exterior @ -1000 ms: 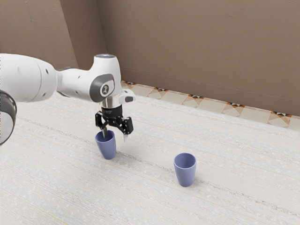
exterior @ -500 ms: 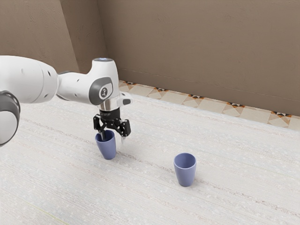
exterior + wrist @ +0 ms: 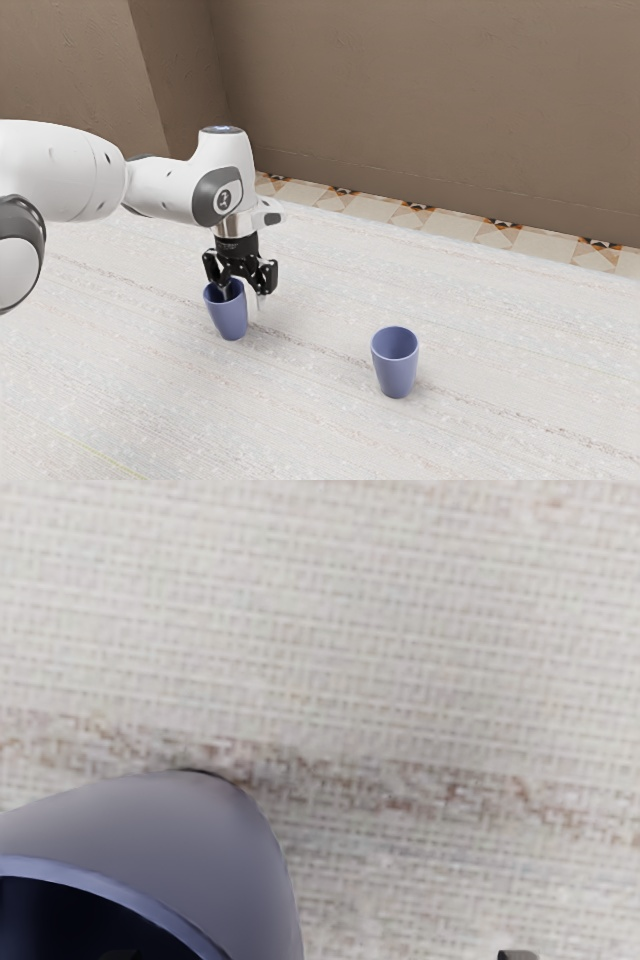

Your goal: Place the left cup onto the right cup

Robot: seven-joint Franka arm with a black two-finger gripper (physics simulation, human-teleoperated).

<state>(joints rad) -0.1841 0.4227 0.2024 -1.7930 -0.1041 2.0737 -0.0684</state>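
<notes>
Hanging from the white arm (image 3: 150,185), the black gripper (image 3: 240,295) is low over the left cup (image 3: 228,318), pointing down to the table (image 3: 500,300). From where I stand, its two fingers are at both sides of the cup's wall on the exterior view's right: one finger reaches down into the mouth of the cup, the other is outside of it. Between them there is a gap wider than the thin wall, so the hand is open and grips nothing. The wrist view agrees with this: the blue cup (image 3: 150,850) with its dark rim is just under the hand, and a small dark fingertip (image 3: 512,955) is apart from the cup's side, with bare table (image 3: 400,630) between.

The left cup stands upright on the pale, woven-looking surface. The right cup (image 3: 395,362), of the same blue colour and shape, also stands upright, well apart from the first, toward the exterior view's right and closer to me. Behind the table I see a strip of patterned floor tiles (image 3: 450,220) and a brown wall (image 3: 430,100).
</notes>
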